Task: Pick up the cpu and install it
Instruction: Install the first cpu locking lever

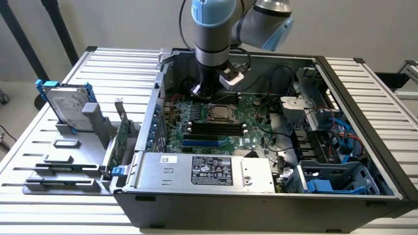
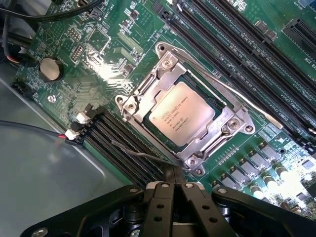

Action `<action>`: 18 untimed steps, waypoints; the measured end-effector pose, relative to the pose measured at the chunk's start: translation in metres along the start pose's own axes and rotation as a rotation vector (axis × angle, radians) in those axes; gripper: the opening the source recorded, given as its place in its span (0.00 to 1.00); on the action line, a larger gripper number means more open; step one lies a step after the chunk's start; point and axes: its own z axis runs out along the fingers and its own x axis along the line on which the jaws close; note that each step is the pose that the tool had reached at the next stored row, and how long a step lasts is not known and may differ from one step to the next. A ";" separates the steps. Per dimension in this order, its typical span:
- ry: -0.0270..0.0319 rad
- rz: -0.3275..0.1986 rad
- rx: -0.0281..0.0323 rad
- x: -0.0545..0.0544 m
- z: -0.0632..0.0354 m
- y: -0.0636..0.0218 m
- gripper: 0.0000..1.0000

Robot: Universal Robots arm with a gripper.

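Since the job turns on one small chip, the layout around it matters most. On the slatted desk [image 1: 385, 83] an open computer case [image 1: 261, 210] lies on its side. It holds a green motherboard [image 1: 251, 134], a silver box with a black label [image 1: 209, 171] along its near edge, and loose cables and a blue bracket toward the exterior view's right. Outside the case, on the exterior view's left, a grey holder [image 1: 65, 161] carries a hard drive [image 1: 67, 105] standing upright with blue rails.

Over the far part of the motherboard hangs the end effector [image 2: 173, 170], its fingers [image 2: 159, 207] clenched together with nothing between them. The cpu [image 2: 181, 114] lies below it and slightly toward the near side and the exterior view's right, apart from the fingertips. It sits flat inside the metal socket frame [image 2: 232, 126], print side up. Being square, it has no long axis; its edges run diagonally to the closed fingers in the wrist view. Whether the frame's thin levers are latched I cannot tell.
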 end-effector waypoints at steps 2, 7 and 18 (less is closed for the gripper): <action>-0.0014 0.000 -0.0014 0.001 0.0002 0.0006 0.11; -0.0031 -0.002 -0.0032 0.004 0.0011 0.0025 0.11; -0.0078 -0.003 -0.0083 0.008 0.0032 0.0020 0.11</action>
